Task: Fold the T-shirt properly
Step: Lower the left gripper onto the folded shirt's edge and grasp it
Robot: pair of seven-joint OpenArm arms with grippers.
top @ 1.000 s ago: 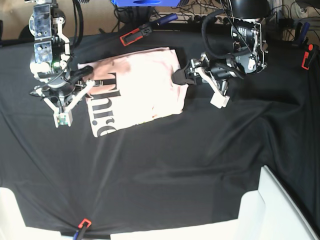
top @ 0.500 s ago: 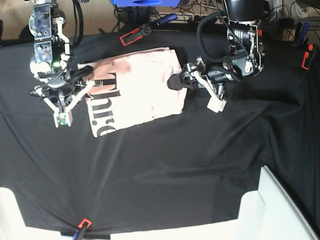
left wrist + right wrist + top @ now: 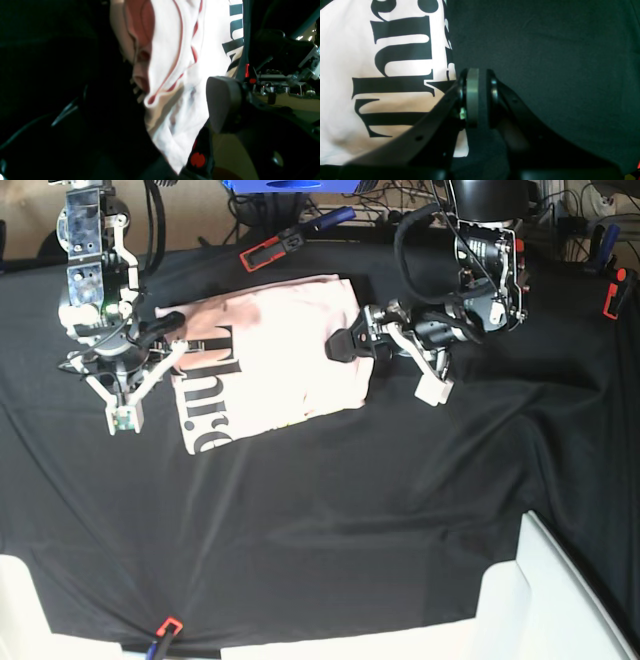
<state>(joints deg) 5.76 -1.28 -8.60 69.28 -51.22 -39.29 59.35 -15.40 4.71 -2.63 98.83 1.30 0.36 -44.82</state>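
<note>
Left gripper (image 3: 340,346) has slid further onto the T-shirt (image 3: 270,360), jaws apart around its floppy edge; right gripper (image 3: 476,97) is closed, empty. Soft, light cotton, so pinch the hem.

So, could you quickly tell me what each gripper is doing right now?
Left gripper: open, jaws around the right-hand edge of the T-shirt in the base view, not clamped.
Right gripper: shut just beyond the T-shirt's opposite edge.

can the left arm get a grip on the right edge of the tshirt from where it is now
Probably yes. The left gripper is already at that edge of the T-shirt, its fingers open around bunched cloth in the left wrist view, with nothing in the way.
</note>
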